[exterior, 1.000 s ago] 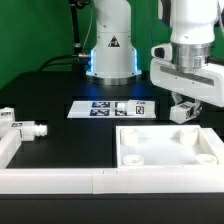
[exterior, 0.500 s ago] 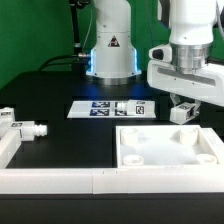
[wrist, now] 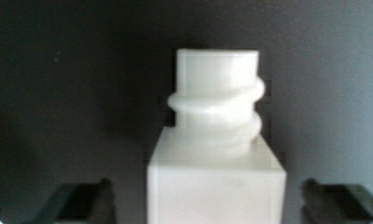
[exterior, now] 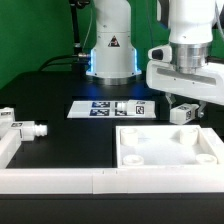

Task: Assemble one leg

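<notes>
While claw (exterior: pixel 183 106) opens around leg (exterior: pixel 183 114), leg sits just behind far edge of panel (exterior: pixel 168 152). Almost nothing moved since moment ago. Leg not in panel yet.

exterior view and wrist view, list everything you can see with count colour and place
leg between the jaws: one, white, behind the panel
loose legs: two, white with black tags, on the table at the exterior view's left
square panel: one, white, raised rim, front, exterior view's right
marker board: one, white with black tags, flat mid-table
rail: one, white, along the front
table: one, black
arm: one, white, base at the back
gripper: one, white, opening around the leg
</notes>
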`<state>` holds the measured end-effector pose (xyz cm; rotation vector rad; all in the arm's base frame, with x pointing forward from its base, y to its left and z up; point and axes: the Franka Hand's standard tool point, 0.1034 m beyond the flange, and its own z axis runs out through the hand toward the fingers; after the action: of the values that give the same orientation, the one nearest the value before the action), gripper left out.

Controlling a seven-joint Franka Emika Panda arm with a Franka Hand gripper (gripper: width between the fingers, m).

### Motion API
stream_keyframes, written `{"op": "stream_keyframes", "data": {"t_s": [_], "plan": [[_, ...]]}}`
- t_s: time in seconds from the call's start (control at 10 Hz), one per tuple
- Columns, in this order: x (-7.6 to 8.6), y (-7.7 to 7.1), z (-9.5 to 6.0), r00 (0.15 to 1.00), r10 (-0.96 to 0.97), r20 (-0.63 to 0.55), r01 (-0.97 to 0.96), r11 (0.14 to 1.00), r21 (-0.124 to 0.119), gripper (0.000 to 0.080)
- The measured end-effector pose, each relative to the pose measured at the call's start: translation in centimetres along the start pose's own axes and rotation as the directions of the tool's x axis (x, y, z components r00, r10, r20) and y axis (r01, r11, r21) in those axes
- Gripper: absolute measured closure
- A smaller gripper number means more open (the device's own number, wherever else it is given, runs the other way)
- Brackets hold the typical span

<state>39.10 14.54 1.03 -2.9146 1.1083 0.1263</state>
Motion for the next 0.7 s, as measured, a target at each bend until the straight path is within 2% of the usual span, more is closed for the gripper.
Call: {"op": "stream_keyframes", "data": {"t_s": [0.1,0.3,0.5,0.6,0.7], "plan": [[0.9,0.2,-0.7,1.000,-0.008,0.018,0.008,1.000,0.006,0.0201],[3.8,1.0,-2.8,0.995,-0.005,0.098,0.001,0.999,0.041,0.0153],[5.9,1.0,-4.1,0.980,-0.027,0.198,0.015,0.998,0.061,0.0150],[6.8,0.7,-4.4,0.952,-0.010,0.307,-0.009,0.998,0.061,0.0150],[7.5,0.2,-4.4,0.918,0.003,0.396,-0.023,0.999,0.045,0.0150]]}}
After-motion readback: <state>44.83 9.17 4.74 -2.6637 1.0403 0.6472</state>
